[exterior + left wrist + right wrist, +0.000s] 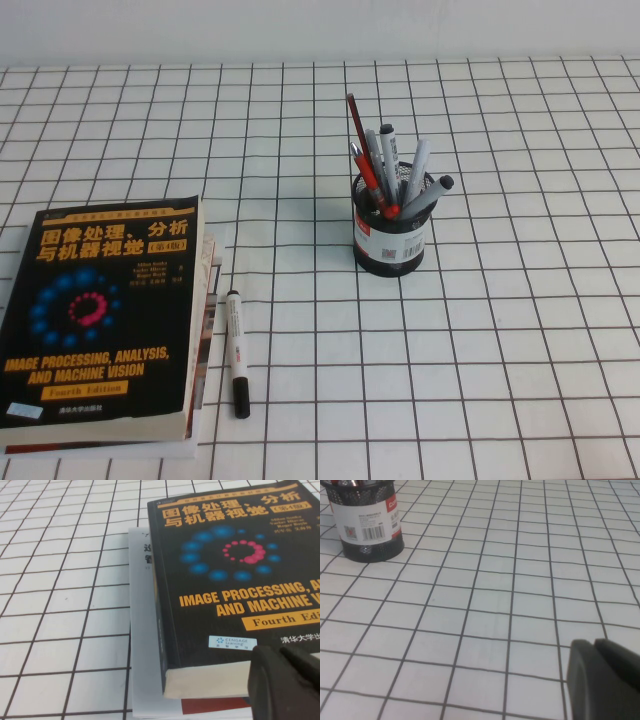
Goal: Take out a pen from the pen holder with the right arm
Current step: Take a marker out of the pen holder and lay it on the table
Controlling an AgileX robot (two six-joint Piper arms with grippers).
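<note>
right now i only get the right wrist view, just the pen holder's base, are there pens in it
Observer: yes, the pen holder holds several pens, a red pen tallest.
Operator: anything else on the table
Observer: a loose marker lies beside a stack of books, on the robot's left of the holder.
Operator: and the other arm
Observer: the left gripper is over the stack's near edge; your right gripper is shut over the tablecloth, apart from the holder.
</note>
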